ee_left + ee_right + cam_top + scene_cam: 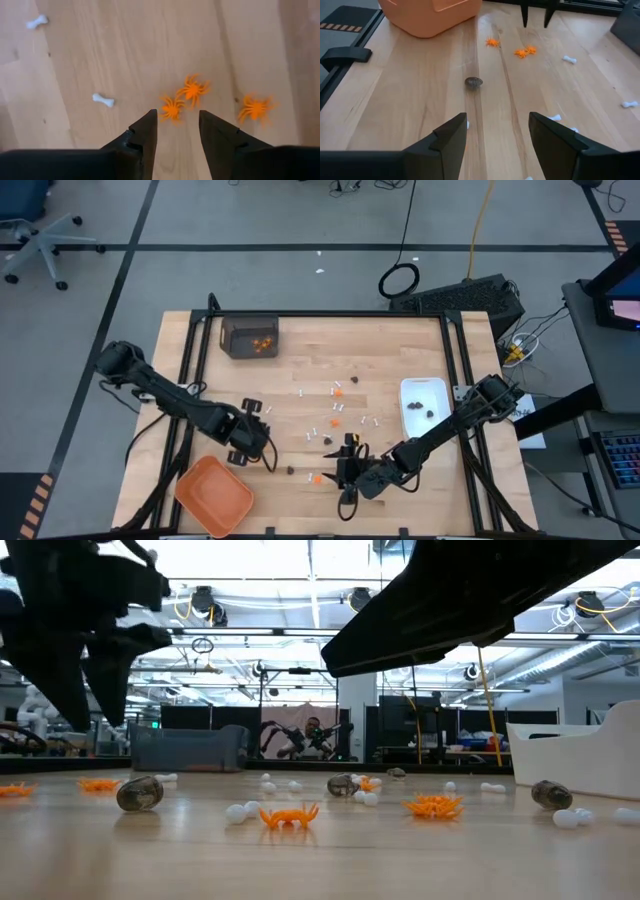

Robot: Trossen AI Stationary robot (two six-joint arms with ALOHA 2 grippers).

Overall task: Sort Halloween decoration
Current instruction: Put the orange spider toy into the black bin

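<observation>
**Inspector:** Grippers first. Left gripper [176, 132]: fingers parted, nothing between them, hanging over bare wood just short of three orange bits [192, 91]. From above, the left gripper [252, 442] sits just beside the orange tray [213, 490], on the side toward the table's middle.

**Assistant:** And the right one?

**Inspector:** Right gripper [497, 137]: fingers spread wide, empty, above the wooden table [410, 100]. One dark brown-black bit [474, 82] lies ahead of it, between the fingers and the tray [427, 15]. In the overhead view the gripper [348, 470] shows against the wood; the fingertips can be separated there.

**Assistant:** Where are the pieces overall?

**Inspector:** Scattered across the middle of the table, away from the tray toward the white rectangular dish [424, 406]. Small white sticks [336, 406] and orange bits [338, 392] lie loose among them. Dark pieces lie inside the dish; their count is unclear. A dark bin [249, 336] at the far side from the tray holds orange pieces, too small to count. The tray's interior appears bare from above.

**Assistant:** Anything obstructed?

**Inspector:** In the table-level view both arms cut off the upper area as dark shapes, but the left gripper's tips can be read. The tray is cut off in the right wrist view. Distant pieces show only as pale and orange specks. White stick [103, 100] near the left fingers is plain.
</observation>
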